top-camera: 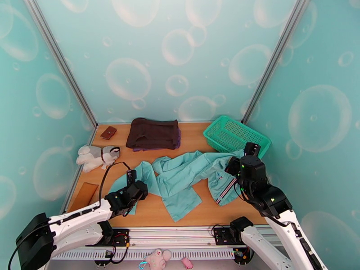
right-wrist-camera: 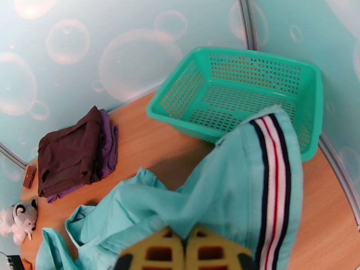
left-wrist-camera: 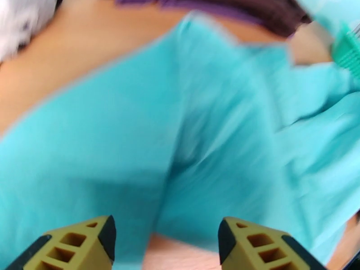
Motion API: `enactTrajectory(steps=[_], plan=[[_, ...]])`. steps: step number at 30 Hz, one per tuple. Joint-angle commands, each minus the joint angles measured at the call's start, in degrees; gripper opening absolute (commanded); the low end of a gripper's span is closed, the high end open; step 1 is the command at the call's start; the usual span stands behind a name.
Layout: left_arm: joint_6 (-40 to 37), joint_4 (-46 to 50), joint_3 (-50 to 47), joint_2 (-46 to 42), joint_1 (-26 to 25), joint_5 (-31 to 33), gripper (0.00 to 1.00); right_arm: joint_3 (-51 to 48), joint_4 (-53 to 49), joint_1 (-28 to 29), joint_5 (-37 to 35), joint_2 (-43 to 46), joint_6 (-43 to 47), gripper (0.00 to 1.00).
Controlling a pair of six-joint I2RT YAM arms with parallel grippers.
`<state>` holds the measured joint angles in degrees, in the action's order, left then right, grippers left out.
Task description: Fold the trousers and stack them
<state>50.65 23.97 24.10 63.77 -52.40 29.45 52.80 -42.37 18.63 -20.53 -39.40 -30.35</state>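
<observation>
1. Trousers [top-camera: 180, 181] lay crumpled across the middle of the table [top-camera: 148, 212], with the legs to the left and the striped waistband [right-wrist-camera: 274, 176] to the right.
2. Left gripper [left-wrist-camera: 166, 235]: jaws stood apart just over the left leg end, cloth beneath them.
3. Right gripper [right-wrist-camera: 184, 246]: jaws pinched together on the cloth beside the waistband, and that part was raised off the table.
4. Green basket [right-wrist-camera: 234, 55] sat far right. Dark folded clothes [top-camera: 153, 132] sat far centre.
</observation>
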Motion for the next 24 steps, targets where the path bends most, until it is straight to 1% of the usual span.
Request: enactTrajectory(steps=[1, 3, 5, 6, 7, 8, 10, 12, 13, 15, 16, 20, 22, 24], plan=[[11.32, 5.75, 1.12, 7.51, -2.85, 0.86, 0.65, -0.02, 3.29, -0.37, 0.63, 0.52, 1.85, 0.00], [14.41, 7.01, 2.13, 13.59, -4.16, 2.05, 0.71, -0.21, 3.17, -0.66, 0.28, 0.97, 2.14, 0.00], [16.13, 6.80, 3.12, 18.29, -4.97, 2.86, 0.74, -0.48, 3.07, -1.04, 0.40, 1.25, 2.42, 0.00], [15.70, 5.91, 3.55, 19.62, -5.23, 2.39, 0.73, -0.58, 3.14, -1.21, 0.82, 1.25, 2.60, 0.00], [14.68, 4.13, 3.60, 20.64, -5.17, 1.66, 0.68, -0.67, 3.30, -1.51, 1.15, 1.17, 2.74, 0.00], [13.84, 2.28, 3.45, 21.14, -5.14, 1.01, 0.60, -0.68, 3.34, -1.79, 1.88, 1.09, 2.96, 0.00], [12.77, 0.43, 3.29, 20.69, -5.19, 0.30, 0.39, -0.42, 3.56, -2.27, 3.45, 0.96, 3.19, 0.00], [12.53, 0.73, 3.28, 17.64, -5.68, 0.98, 0.06, -0.24, 4.44, -2.55, 6.10, 1.57, 4.05, 0.00], [12.58, 1.77, 3.48, 14.77, -6.16, 1.58, 0.00, -0.31, 5.25, -2.59, 7.97, 2.26, 4.64, 0.00], [12.63, 4.54, 4.03, 7.58, -7.08, 3.26, 0.00, -0.73, 7.43, -2.59, 12.99, 3.66, 6.94, 0.00], [12.45, 6.75, 4.63, 3.18, -7.46, 4.32, 0.00, -1.09, 8.52, -2.63, 16.72, 4.50, 8.19, 0.00], [11.28, 17.50, 10.01, -12.77, -8.67, 9.47, 0.00, -1.51, 10.42, -2.38, 27.85, 6.14, 9.05, 0.00], [8.23, 19.47, 12.77, -18.90, -8.63, 10.66, 0.00, -1.42, 11.33, -2.05, 31.27, 7.50, 8.37, 0.00], [4.97, 21.04, 16.59, -23.33, -8.68, 11.86, 0.00, -0.61, 11.62, -1.73, 32.97, 8.87, 7.83, 0.00]])
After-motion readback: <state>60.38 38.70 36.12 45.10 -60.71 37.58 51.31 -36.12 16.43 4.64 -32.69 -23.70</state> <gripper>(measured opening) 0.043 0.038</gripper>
